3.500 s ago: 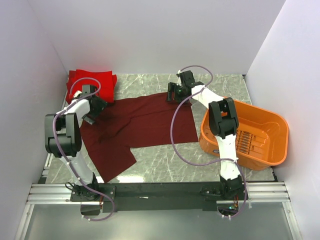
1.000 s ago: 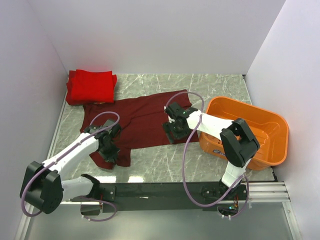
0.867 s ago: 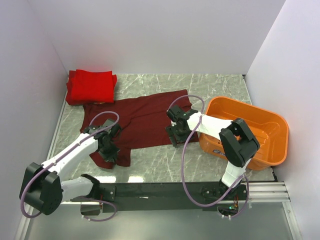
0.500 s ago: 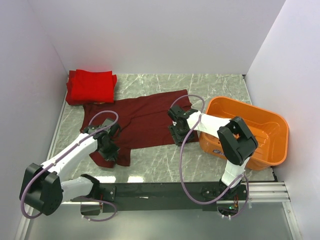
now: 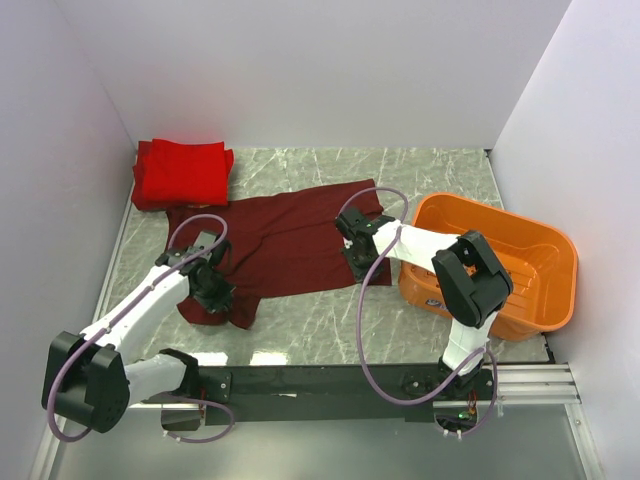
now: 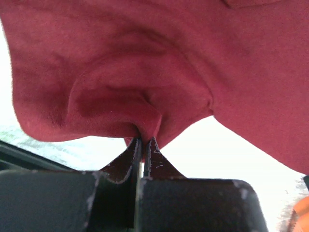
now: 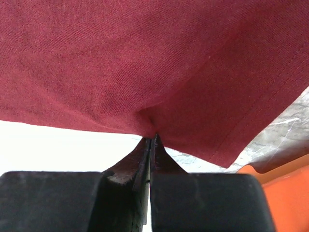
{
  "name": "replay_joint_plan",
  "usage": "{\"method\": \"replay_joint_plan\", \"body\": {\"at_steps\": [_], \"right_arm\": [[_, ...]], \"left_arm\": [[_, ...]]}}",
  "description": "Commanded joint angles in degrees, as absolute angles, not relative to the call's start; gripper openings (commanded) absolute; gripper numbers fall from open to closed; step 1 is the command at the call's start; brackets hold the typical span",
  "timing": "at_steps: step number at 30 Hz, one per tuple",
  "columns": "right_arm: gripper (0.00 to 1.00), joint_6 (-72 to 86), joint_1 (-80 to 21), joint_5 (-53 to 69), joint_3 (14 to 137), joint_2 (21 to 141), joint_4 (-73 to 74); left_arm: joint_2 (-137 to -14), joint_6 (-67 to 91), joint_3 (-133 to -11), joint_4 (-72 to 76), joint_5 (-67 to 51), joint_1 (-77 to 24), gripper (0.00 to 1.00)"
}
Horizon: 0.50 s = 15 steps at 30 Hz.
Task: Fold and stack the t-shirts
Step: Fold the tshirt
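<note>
**Figure: Both hands pinching the near edge of a maroon tee**

The maroon t-shirt (image 5: pixel 285 235) is lying spread across the middle of the marbled surface (image 5: pixel 320 325). Its far-left corner is reaching up to the folded pile of red t-shirts (image 5: pixel 182 170), which is sitting in the far-left corner against the walls.

The left hand (image 5: pixel 212 288) is gripping the near-left part of the tee, where the cloth is doubled into a darker bunch. In the left wrist view its fingers (image 6: pixel 126 159) are pressing together on a puckered fold, with almost no gap between the tips.

The right hand (image 5: pixel 356 260) is gripping the near-right corner. In the right wrist view its fingers (image 7: pixel 133 162) are closing tightly on the cloth just inside the edge, and the stitched hem is running diagonally off to the right.

The tee's right edge is lying near the orange plastic basket (image 5: pixel 560 250). The basket is occupying the right side of the surface, and the right arm is crossing over its left rim.

Bare surface is showing:
- as a broad band between the tee's near edge and the black rail (image 5: pixel 320 382) carrying the arm bases;
- as a strip beyond the tee's far edge, running from the red pile to the far-right corner.

The left wall is standing close beside the left arm's elbow.
</note>
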State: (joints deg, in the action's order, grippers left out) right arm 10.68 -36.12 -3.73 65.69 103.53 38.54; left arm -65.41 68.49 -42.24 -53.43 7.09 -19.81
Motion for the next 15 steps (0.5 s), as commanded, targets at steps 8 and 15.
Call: {"method": "replay_joint_plan", "body": {"at_steps": [8, 15], "right_arm": [[0.0, 10.28, -35.68, -6.42, 71.98, 103.45, 41.48], [0.0, 9.49, -35.51, -7.47, 77.69, 104.59, 44.99]], "left_arm": [[-66.44, 63.81, -47.89, -52.65, 5.53, -17.58, 0.01], [-70.04, 59.24, -52.73, -52.21, 3.08, -13.54, 0.01]]}}
